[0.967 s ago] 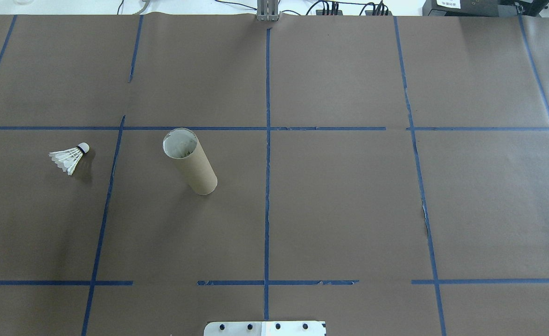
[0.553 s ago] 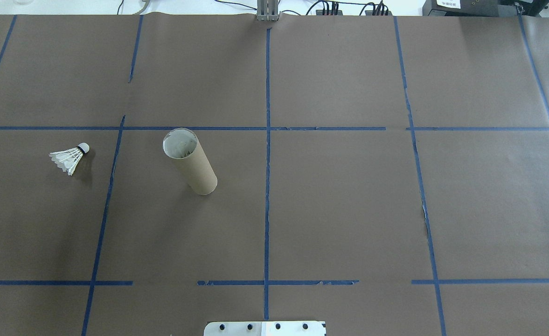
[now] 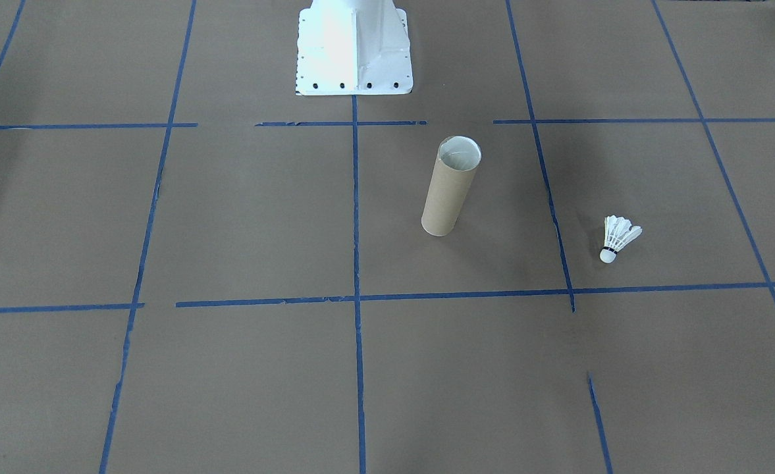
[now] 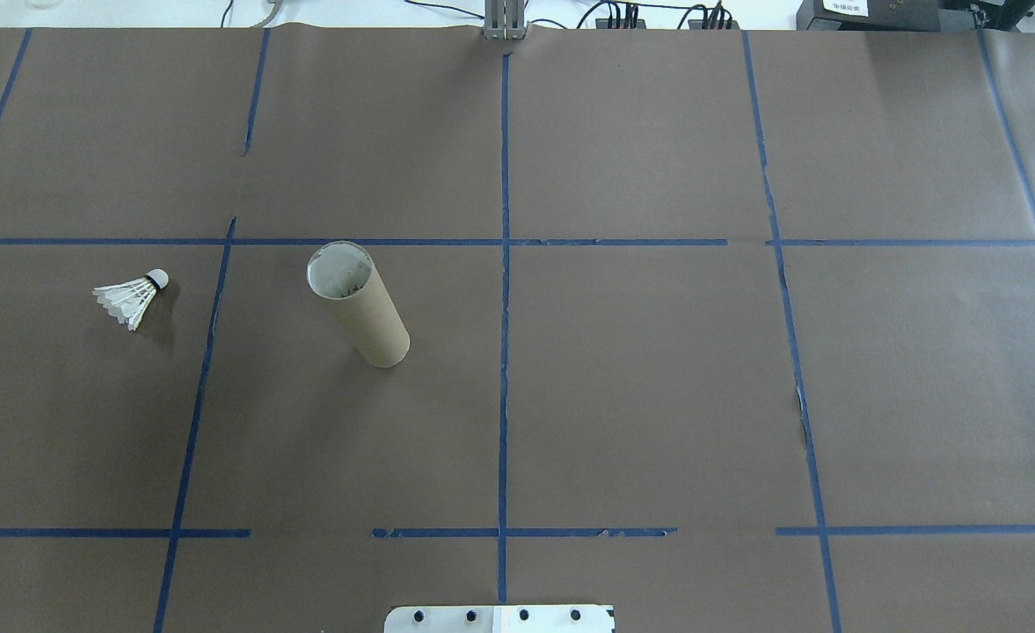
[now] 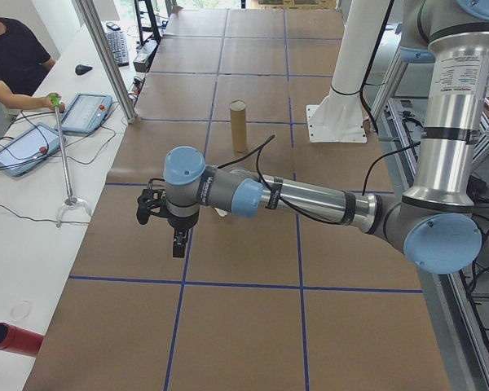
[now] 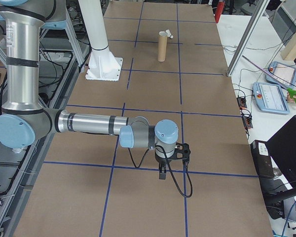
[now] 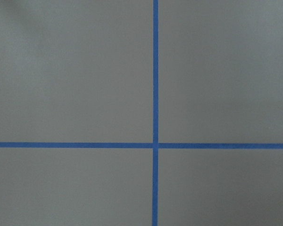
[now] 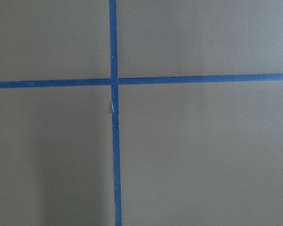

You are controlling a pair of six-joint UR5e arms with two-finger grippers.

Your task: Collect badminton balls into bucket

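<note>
Nothing has moved: the shuttlecock lies on the counter, well apart from the upright tube. Both grippers hang far off; their jaws' state cannot be told.

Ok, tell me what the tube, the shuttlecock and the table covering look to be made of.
Tube: brown cardboard by its look, matte, with a pale lining at the open mouth.
Shuttlecock: white vanes that look like feathers, a rounded white tip and a thin dark band; whether cork or foam cannot be told.
Table covering: probably matte brown paper, faintly creased, gridded with blue tape.
</note>
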